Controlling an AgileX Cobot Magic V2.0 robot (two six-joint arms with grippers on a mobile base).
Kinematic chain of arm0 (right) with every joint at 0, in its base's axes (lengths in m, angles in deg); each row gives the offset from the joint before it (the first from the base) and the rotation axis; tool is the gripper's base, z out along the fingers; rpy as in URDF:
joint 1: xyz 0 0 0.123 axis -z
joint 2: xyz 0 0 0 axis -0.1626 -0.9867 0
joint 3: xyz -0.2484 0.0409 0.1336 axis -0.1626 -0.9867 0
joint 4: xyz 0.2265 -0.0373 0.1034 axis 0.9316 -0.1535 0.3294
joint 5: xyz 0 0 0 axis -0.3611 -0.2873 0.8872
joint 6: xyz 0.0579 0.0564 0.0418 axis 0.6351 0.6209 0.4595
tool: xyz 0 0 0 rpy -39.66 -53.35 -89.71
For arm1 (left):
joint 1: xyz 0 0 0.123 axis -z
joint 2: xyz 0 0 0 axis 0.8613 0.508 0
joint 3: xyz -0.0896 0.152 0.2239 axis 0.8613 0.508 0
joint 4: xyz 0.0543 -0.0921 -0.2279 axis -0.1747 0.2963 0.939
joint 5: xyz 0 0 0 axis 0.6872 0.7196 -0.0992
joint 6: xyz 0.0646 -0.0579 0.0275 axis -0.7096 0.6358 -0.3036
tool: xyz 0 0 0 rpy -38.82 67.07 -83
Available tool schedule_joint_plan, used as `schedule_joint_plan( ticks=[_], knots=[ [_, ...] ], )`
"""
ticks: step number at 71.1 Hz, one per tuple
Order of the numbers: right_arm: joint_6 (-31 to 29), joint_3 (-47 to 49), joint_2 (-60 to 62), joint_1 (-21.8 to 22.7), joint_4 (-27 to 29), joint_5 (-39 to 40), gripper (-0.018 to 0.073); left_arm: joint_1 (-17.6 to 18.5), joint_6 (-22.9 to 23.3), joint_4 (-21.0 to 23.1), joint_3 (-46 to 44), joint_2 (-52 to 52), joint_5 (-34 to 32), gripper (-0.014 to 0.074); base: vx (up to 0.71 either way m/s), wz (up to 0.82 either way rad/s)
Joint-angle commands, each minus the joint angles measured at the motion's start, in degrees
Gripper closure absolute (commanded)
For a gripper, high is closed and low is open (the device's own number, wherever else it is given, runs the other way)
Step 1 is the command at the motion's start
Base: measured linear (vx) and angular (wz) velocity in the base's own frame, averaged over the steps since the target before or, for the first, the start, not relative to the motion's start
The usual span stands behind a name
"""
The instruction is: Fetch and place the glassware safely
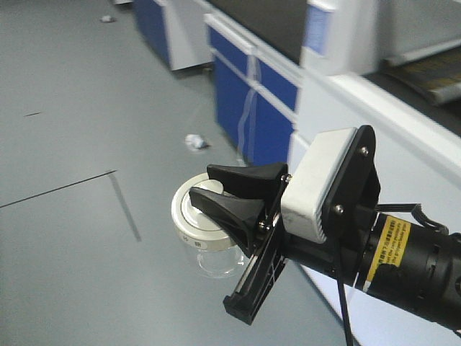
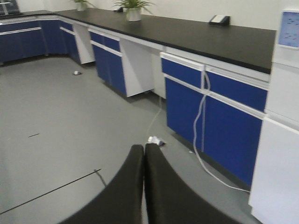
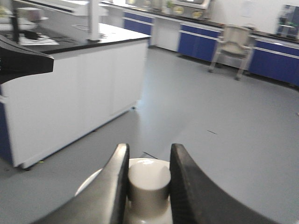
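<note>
Glass jar (image 1: 210, 258), lid knob (image 3: 148, 182) clamped in right end effector (image 1: 204, 184); left end effector (image 2: 144, 149) pressed together, empty.

Place: a laboratory is indicated.
Wall benches: a long black countertop (image 2: 187, 32) is carried on blue cabinets (image 2: 224, 112).
Island: a white island bench (image 3: 84, 84) is seen, black-topped.
Floor: a plain grey floor (image 2: 56, 116) is laid throughout.
</note>
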Motion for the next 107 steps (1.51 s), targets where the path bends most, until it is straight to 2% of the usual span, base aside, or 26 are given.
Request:
schedule_joint_plan(
  ticks=[1, 43, 107],
  knots=[
    [-0.16, 1.81, 1.39, -0.03, 1.05, 4.71, 0.056, -0.15, 0.28, 0.19, -1.43, 0.22, -4.09, 0.0603, -0.02, 0.83],
    [-0.16, 1.81, 1.39, -0.03, 1.05, 4.71, 0.056, -0.15, 0.28, 0.19, -1.43, 0.11, -4.09, 0.0603, 0.03, 0.68],
    [-0.16, 1.81, 1.39, -0.03, 1.05, 4.71, 0.056, -0.15, 0.28, 0.19, -1.43, 0.11, -4.09, 0.0603, 0.18, 0.13]
  ],
)
